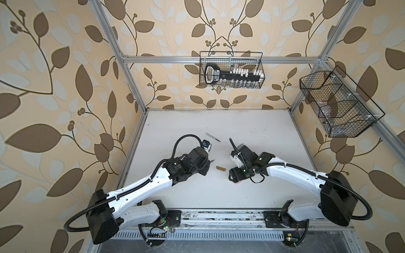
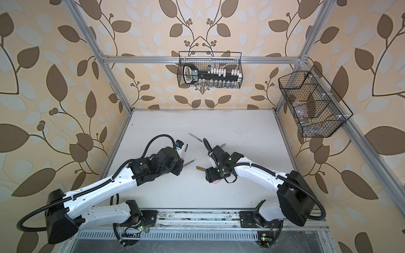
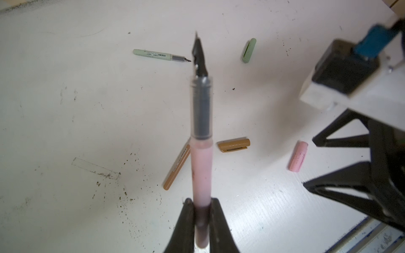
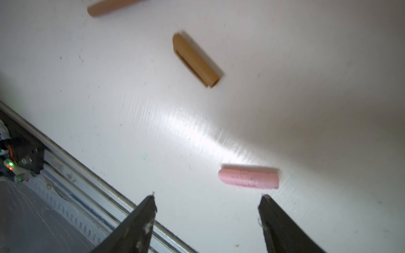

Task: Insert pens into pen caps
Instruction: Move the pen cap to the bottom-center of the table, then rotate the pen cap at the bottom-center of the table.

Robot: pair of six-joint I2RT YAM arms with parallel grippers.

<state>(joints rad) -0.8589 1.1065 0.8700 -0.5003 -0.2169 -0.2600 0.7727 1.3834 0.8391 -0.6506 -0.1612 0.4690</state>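
1. Left arm [image 1: 140,186] reaches in from the front rail [image 1: 219,215], elbow raised and wrist bent down. It ends left of the brown cap [image 1: 220,168].
2. Left gripper [image 3: 201,201]: jaws clamped on the rear end of the pink pen [image 3: 201,166]. The pen sticks out past the fingertips with its dark nib bare, held off the table [image 1: 252,131].
3. Right arm [image 1: 293,173] mirrors it, wrist tipped down, right of the brown cap.
4. Right gripper [image 4: 208,197]: jaws spread wide, nothing between them, above the table.
5. Pink cap [image 4: 248,176] lies flat just ahead of the right fingertips. It is right of the brown cap and nearer the front rail, apart from it.
6. Brown pen [image 3: 176,168] lies flat near the brown cap on its left, not touching.
7. Green pen [image 3: 157,54] is uncapped and flat, beyond the brown cap toward the back wall [image 1: 219,32].
8. Green cap [image 3: 248,50] is also beyond the brown cap, more to the right, well apart from its pen.
9. Writing: the green pen barrel carries print and a barcode, too small to read. The brown pen has a line of print, unreadable. The black tool [image 1: 215,74] in the wire basket [image 1: 232,85] has a white label, unreadable.
10. Edges and room: the front rail runs close by the right gripper. Bare white table lies between the brown cap and the pink cap. A broad stretch opens past the green pen up to the back wall.
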